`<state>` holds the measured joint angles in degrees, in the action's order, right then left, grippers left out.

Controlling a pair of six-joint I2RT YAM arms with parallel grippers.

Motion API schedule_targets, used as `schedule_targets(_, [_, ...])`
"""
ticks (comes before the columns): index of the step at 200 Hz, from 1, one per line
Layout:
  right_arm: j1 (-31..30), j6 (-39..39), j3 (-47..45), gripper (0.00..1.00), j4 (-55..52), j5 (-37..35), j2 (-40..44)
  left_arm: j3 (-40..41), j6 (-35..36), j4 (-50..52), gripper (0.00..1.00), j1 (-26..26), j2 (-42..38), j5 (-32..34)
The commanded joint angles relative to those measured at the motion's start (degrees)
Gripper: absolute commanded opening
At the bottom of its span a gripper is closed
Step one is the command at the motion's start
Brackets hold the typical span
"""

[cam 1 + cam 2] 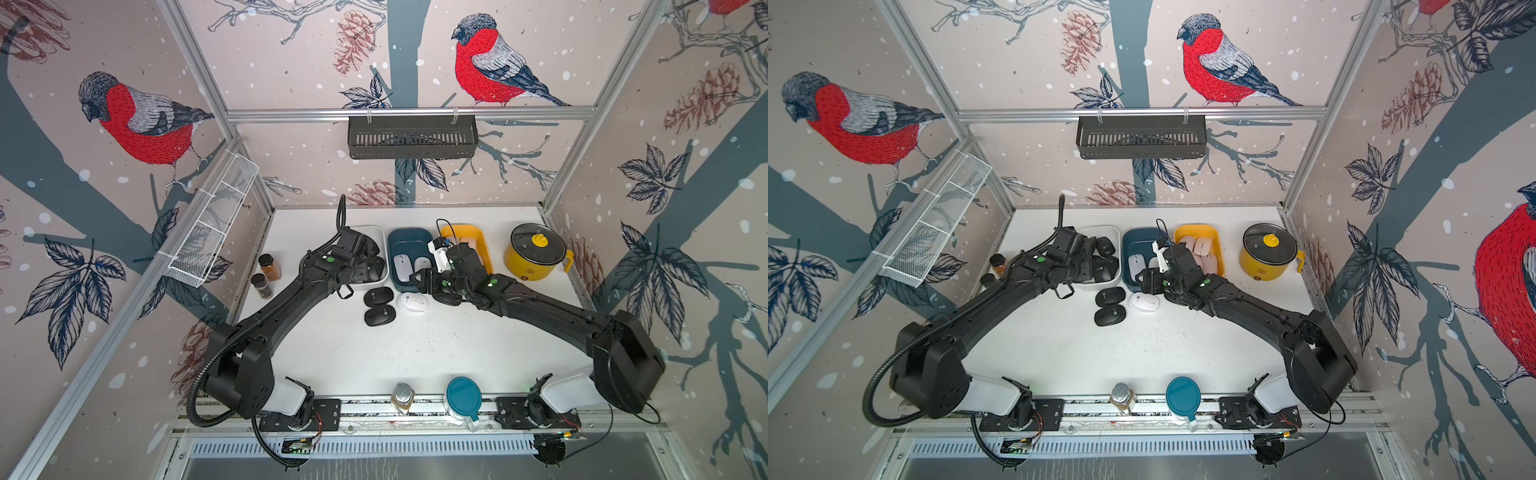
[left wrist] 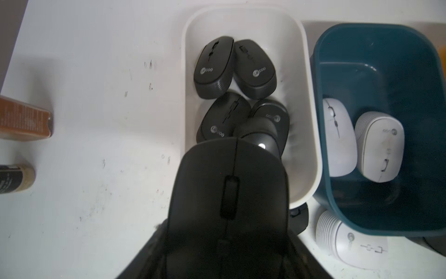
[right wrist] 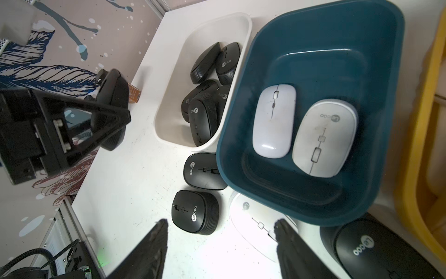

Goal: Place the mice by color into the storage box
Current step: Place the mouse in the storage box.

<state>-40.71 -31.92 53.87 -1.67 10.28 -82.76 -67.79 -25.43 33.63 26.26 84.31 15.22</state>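
The left gripper (image 3: 115, 113) is clamped on a black mouse (image 2: 229, 193) and holds it in the air over the white bin (image 2: 310, 135), which stands against the teal bin (image 3: 381, 101) on that bin's left. Five black mice already lie in the white bin, so the step in hand looks like the drop. It would go best if the mouse were carried over the white bin's bare floor, on the side away from the teal bin's rim. It should also come down low before the gripper lets go, since a glossy shell dropped onto the pile could slide or hop across into the teal bin.

The right gripper (image 3: 220, 224) hangs with its jaws apart and empty above a white mouse (image 3: 253, 217) lying on the surface just in front of the teal bin. Two white mice are already in that bin. Two more black mice (image 3: 204, 171) wait on the surface at the teal bin's front left corner.
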Motion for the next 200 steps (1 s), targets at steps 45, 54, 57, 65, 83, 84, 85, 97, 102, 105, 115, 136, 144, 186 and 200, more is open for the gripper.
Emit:
schedule_targets(45, [1.8,-1.0,-2.0,0.71,0.0,-2.5,2.7,-12.3,3.7,-4.8,0.62,-0.5,13.0,1.1])
schedule_targets(54, [2.0,-0.9,-2.1,0.71,-0.2,-2.8,2.8,-13.4,4.0,-5.3,0.62,-0.6,14.7,1.1])
schedule_targets(57, [2.1,-0.9,-2.2,0.71,-0.3,-2.9,2.9,-13.6,4.0,-5.6,0.62,-0.6,15.2,1.1])
schedule_targets(65, [2.3,-1.0,-2.5,0.71,-0.3,-3.1,3.0,-14.2,3.8,-6.4,0.62,-0.8,16.4,1.3])
schedule_targets(83, [2.7,-1.3,-3.3,0.71,0.1,-3.2,3.4,-14.6,3.4,-8.5,0.62,-1.3,18.6,1.0])
schedule_targets(84, [2.7,-1.3,-3.3,0.71,0.2,-3.2,3.5,-14.7,3.4,-8.5,0.62,-1.3,18.8,1.0])
schedule_targets(85, [2.7,-1.3,-3.4,0.71,0.2,-3.2,3.5,-14.7,3.4,-8.6,0.62,-1.4,18.9,0.9])
schedule_targets(97, [2.9,-1.3,-3.5,0.71,0.1,-3.1,3.5,-15.5,2.9,-8.8,0.62,-1.8,20.5,0.7])
schedule_targets(102, [3.0,-1.3,-3.5,0.71,-0.1,-3.1,3.4,-15.8,3.0,-9.2,0.62,-2.0,21.1,0.5])
schedule_targets(105, [3.0,-1.3,-3.5,0.71,-0.1,-3.1,3.5,-15.8,3.0,-9.3,0.62,-2.0,21.4,0.4])
schedule_targets(115, [3.2,-1.3,-3.6,0.71,-0.3,-3.2,3.5,-16.3,3.0,-9.6,0.62,-2.3,22.4,0.2])
schedule_targets(136, [3.4,-1.4,-3.9,0.71,-0.3,-3.3,3.5,-17.1,2.9,-10.2,0.62,-2.7,24.5,-0.4])
schedule_targets(144, [3.5,-1.4,-3.9,0.71,-0.3,-3.2,3.5,-17.6,2.8,-10.2,0.62,-2.9,25.2,-0.7])
schedule_targets(186, [3.8,-1.8,-4.0,0.71,-0.2,-3.3,3.1,-18.8,2.6,-11.2,0.62,-3.5,28.4,-0.8])
schedule_targets(200, [3.9,-1.8,-3.9,0.71,-0.3,-3.3,2.8,-19.0,2.3,-11.2,0.62,-3.6,29.3,-0.8])
